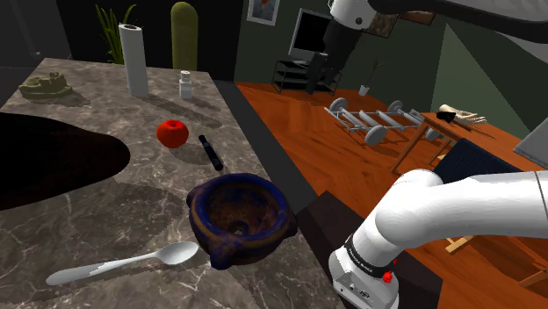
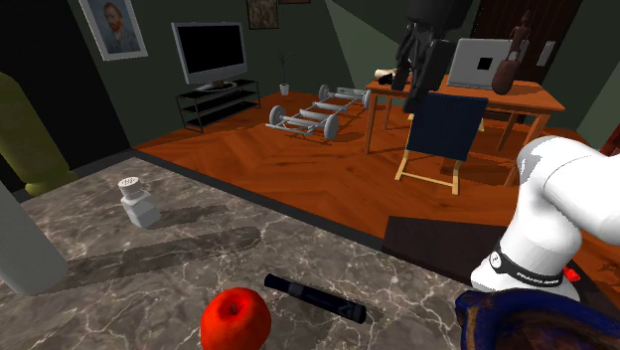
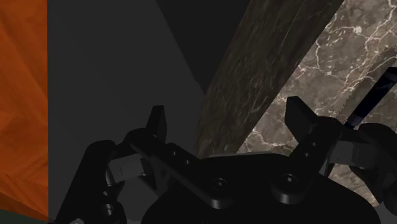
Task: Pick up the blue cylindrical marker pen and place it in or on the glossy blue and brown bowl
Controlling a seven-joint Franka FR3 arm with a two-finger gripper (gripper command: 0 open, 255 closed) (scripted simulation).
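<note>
Nothing is done yet: the marker pen [image 1: 210, 152] lies near the counter's [image 1: 105, 224] edge, apart from the bowl [image 1: 204, 198], and the gripper [image 3: 226, 111] hangs wide and empty.

The second exterior view crops the bowl [image 2: 537, 323] at its bottom corner and the apple [image 2: 235, 321] at its bottom edge. In the wrist view the marker [image 3: 375, 95] — a dark stick — runs behind one finger [image 3: 300, 119], that end hidden.
</note>
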